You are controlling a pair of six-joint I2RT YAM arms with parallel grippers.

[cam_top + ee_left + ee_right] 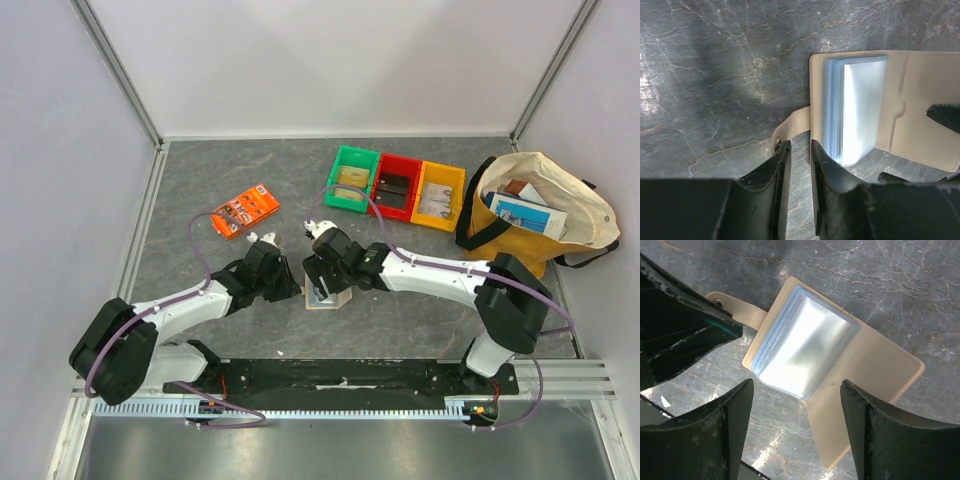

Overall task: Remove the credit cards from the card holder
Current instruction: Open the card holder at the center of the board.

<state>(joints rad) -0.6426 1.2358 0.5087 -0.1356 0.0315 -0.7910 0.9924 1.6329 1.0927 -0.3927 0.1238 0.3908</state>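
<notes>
Two sets of fingers: both work at the card holder (327, 297), which lies open on the grey surface (200, 170).
Left fingers (782, 170): a narrow gap with only surface showing through it, the tips just beside the card holder's tab (790, 125), gripping nothing visible.
Right fingers (735, 425): spread wide and empty, poised over the near edge of the card holder; contact cannot be told.
Credit cards (805, 345): a pale blue stack in glossy sleeves on the card holder's tab-side half. Glare hides where one card ends and the next begins.
Risk, dragging: nothing clearly pins the card holder, so a pull on the stack would likely slide the whole thing along.
Risk, wrong grasp: at that spread the right fingers could close on the full sleeve stack, or skid off its shiny face, rather than catch one card.
Risk, collision: both sets of fingers crowd the card holder and may knock together.
Beyond the card holder: an orange packet (245, 210) to its far left and three coloured bins (395, 188) to its far right, well apart and unlikely to interfere.
</notes>
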